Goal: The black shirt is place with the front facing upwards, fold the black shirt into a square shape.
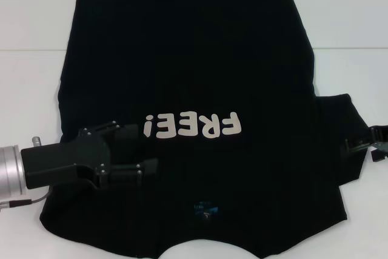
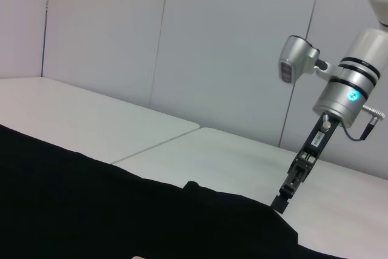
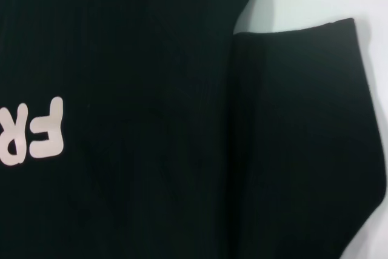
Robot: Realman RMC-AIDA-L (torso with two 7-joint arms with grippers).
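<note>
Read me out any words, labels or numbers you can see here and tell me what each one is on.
"FREE!": chunky white lettering on the front of the black shirt, upside down in the head view.
"FR": the same lettering's end, in the right wrist view.
Small blue neck label: too small to read.

Only readable text: white "FREE!" lettering (image 1: 193, 126) on the front of the black shirt (image 1: 188, 47), seen upside down from the head view. It sits just ahead of the left gripper (image 1: 136, 150) fingertips, running from there toward the right gripper (image 1: 364, 147), well short of it. Right wrist view catches only the "FR" end (image 3: 33, 130) of it, on the shirt body beside the sleeve. Blue neck label (image 1: 205, 209) near the collar, just off to the side of the left gripper: some print on it, not legible. Nothing else readable; left wrist view shows no text.
</note>
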